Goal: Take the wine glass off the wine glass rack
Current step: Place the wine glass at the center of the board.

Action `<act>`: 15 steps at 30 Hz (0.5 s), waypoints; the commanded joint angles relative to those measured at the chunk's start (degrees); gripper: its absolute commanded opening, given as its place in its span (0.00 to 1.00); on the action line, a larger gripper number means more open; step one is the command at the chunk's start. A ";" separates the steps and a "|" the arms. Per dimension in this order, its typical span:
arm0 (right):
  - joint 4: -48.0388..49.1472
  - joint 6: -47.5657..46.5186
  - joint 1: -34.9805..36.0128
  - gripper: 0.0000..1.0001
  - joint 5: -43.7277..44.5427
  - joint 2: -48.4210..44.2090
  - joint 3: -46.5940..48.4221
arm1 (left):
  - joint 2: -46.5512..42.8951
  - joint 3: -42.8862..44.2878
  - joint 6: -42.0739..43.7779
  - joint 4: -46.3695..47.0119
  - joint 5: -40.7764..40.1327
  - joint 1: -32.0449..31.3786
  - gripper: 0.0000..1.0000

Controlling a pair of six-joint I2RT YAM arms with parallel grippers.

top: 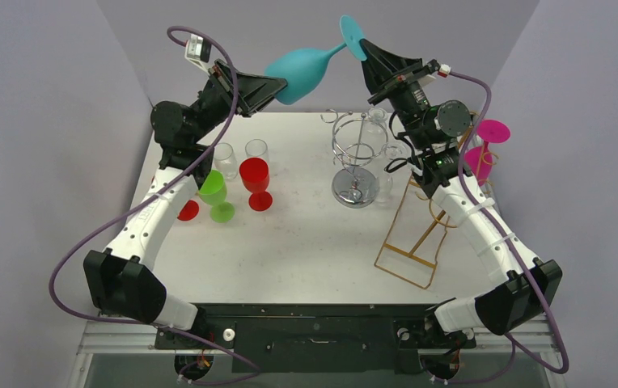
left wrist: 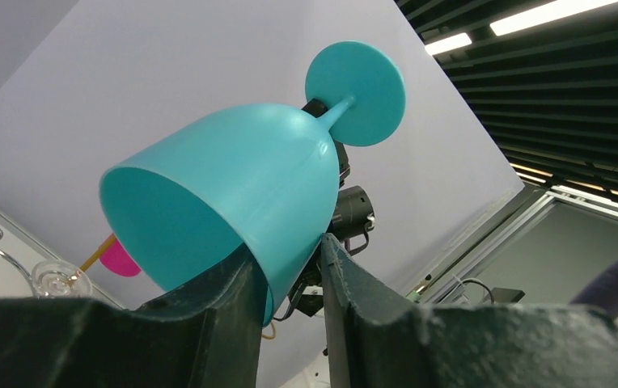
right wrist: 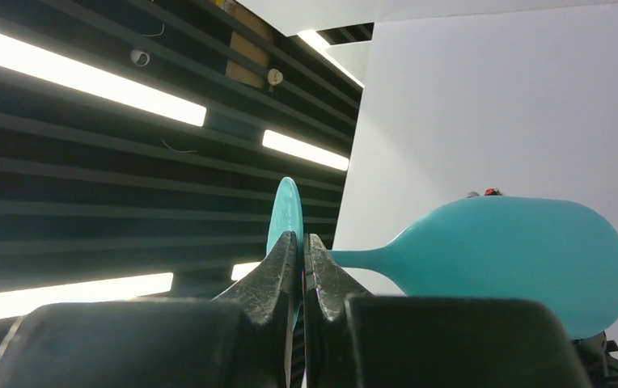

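Holding teal wine glass (top: pixel 302 73) aloft over 12 o'clock edge of surface (top: pixel 306 242): our right fingers (right wrist: pixel 269 271) clamped on foot, stem axis 2-to-8 o'clock, bowl rim between our left fingers (left wrist: pixel 217 311); grip there we cannot tell.

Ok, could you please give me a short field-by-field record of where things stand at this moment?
held item: teal wine glass, in the air, lying sideways, off the chrome rack
right end effector: shut on the glass's foot
left end effector: fingers astride the bowl wall near the rim, apparently gripping
table: red glass and green glass standing
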 commanded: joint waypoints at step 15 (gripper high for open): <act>-19.56 -22.21 -5.08 0.50 -2.04 -4.25 3.80 | -5.29 4.70 10.74 -16.64 1.10 0.44 0.00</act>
